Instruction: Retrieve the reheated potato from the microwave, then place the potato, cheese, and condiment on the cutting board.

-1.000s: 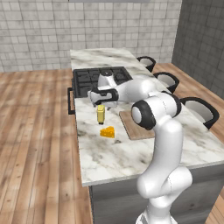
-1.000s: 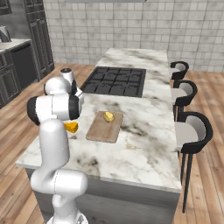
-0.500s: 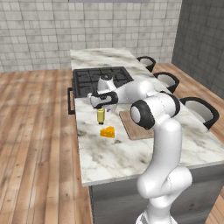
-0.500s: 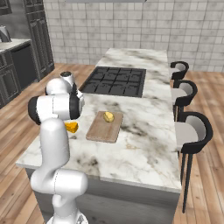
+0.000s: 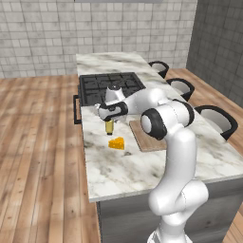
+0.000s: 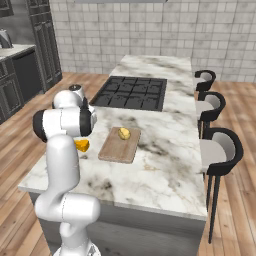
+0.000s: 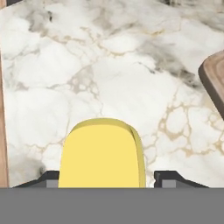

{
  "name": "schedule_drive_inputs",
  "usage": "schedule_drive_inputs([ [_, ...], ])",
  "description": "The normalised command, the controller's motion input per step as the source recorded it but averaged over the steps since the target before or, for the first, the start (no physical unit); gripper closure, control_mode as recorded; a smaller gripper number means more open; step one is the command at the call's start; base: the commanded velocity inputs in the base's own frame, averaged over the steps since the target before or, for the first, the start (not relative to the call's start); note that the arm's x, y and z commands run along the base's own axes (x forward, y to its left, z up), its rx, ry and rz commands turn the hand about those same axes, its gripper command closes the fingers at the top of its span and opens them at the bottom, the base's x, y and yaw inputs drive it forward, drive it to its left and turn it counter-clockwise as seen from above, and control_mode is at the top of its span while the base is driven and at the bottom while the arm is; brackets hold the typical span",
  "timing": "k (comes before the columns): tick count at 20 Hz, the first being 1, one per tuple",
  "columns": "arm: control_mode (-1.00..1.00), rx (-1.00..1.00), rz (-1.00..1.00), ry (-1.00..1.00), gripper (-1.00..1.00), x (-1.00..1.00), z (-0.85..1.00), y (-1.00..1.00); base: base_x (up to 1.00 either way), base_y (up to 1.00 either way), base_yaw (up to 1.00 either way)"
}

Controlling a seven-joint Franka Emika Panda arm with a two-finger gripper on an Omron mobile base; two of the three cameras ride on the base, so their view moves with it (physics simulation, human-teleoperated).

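Tool (image 5: pixel 109 122) is seen lowered over the condiment (image 5: pixel 109 127), which stands upright on the marble tabletop (image 5: pixel 118 166) just in front of the cooktop (image 5: pixel 110 86). In the hand view the bottle's yellow top (image 7: pixel 103 153) sits between the two dark fingertips (image 7: pixel 168 177); whether they are clamped on it cannot be told. Cheese (image 5: pixel 116 143) lies near the bottle, beside the cutting board (image 6: pixel 119 146). Potato (image 6: pixel 124 133) rests on the board

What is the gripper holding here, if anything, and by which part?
The gripper brackets the top of the upright condiment on the counter; a firm hold cannot be told.
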Motion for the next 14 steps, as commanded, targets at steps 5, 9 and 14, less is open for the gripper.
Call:
schedule_drive_inputs([
  [5,-1.0,-0.01,0.02,0.0,1.0,0.0,-0.12,0.0,0.0,0.0,0.0],
  [9,-1.0,0.0,0.03,0.0,1.0,-0.01,-0.04,-0.02,0.0,0.0,0.0],
  [14,-1.0,0.0,0.06,0.0,1.0,0.0,0.25,-0.2,0.0,0.0,0.0],
])
